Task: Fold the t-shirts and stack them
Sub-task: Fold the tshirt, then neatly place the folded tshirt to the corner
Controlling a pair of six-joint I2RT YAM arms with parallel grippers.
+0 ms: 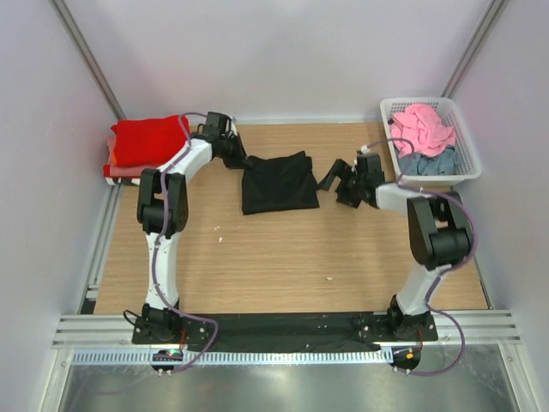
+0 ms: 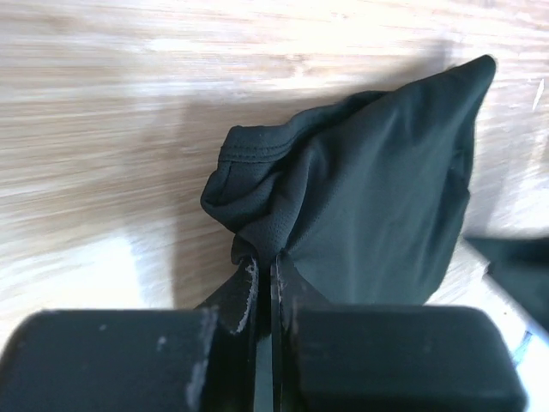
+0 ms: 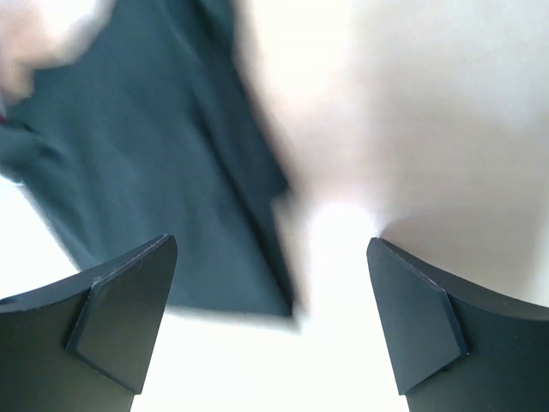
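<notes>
- Wooden tabletop (image 1: 274,257) is seen between white walls; the black t-shirt (image 1: 276,182) is laid folded near its far middle.
- The left hand (image 2: 266,268) is clamped on that shirt's left edge.
- The right hand (image 3: 273,249) is wide open near the shirt's right edge.
- A red t-shirt (image 1: 147,142) is stacked at the far left corner.

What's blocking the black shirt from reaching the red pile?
Nothing lies on the table between the black shirt and the red pile. Only the left arm itself sits there, its fingers pinched shut on the shirt's edge.
</notes>
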